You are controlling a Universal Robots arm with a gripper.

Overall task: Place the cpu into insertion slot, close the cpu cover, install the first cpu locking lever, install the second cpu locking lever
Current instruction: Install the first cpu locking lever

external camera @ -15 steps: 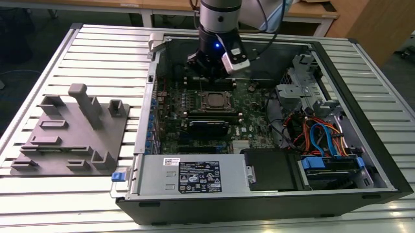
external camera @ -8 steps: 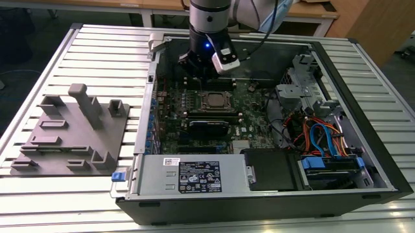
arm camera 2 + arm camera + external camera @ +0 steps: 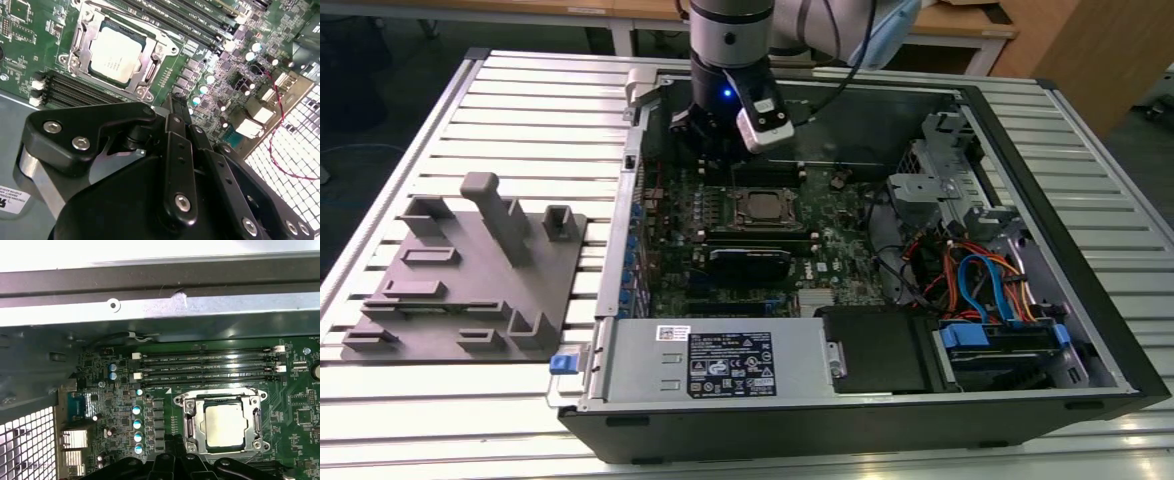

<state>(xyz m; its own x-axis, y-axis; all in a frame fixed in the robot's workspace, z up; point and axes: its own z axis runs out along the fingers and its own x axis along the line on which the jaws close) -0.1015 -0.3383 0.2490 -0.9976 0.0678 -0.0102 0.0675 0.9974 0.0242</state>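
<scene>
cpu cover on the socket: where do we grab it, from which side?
Likely by a protruding tab on the outer rim of the cpu cover, coming down from above. It lies flat with the cpu filling its window, so only the thin outer edge offers a hold.

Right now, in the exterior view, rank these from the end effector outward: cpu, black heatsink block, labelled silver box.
1. cpu, mid-board, closest to the end effector.
2. black heatsink block, just past the cpu.
3. labelled silver box, lowest in the view, farthest.
</scene>
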